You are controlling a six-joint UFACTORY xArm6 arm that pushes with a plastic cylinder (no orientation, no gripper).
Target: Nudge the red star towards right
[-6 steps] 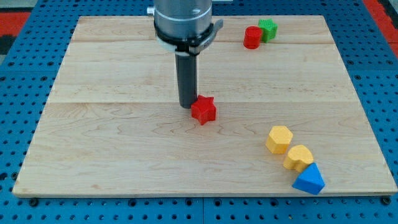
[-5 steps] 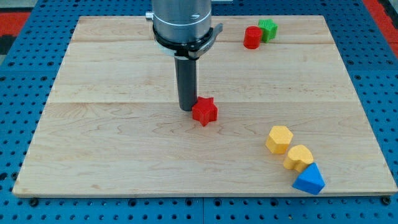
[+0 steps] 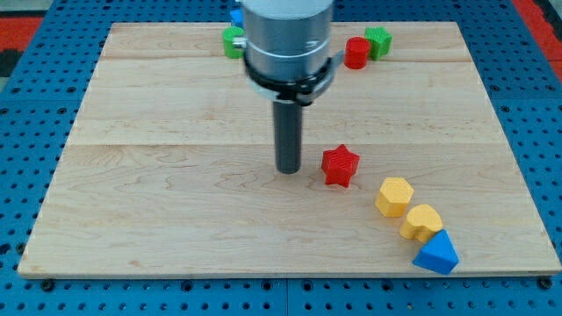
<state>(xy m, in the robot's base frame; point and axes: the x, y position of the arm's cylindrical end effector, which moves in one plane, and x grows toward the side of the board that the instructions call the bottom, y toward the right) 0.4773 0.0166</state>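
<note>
The red star (image 3: 340,165) lies on the wooden board (image 3: 158,202), a little right of the middle. My tip (image 3: 289,169) rests on the board just to the star's left, with a small gap between them. The rod stands upright under the arm's grey body, which hides part of the board's top.
A yellow hexagon (image 3: 394,196), a yellow block (image 3: 421,222) and a blue triangle (image 3: 436,254) sit in a diagonal row at the bottom right, close to the star. A red cylinder (image 3: 356,53) and green block (image 3: 378,41) sit at the top. A green block (image 3: 233,41) and blue block (image 3: 236,16) peek out top left.
The red star has slid to the right, towards the yellow hexagon. My tip has moved right too and now stands slightly apart from the star.
</note>
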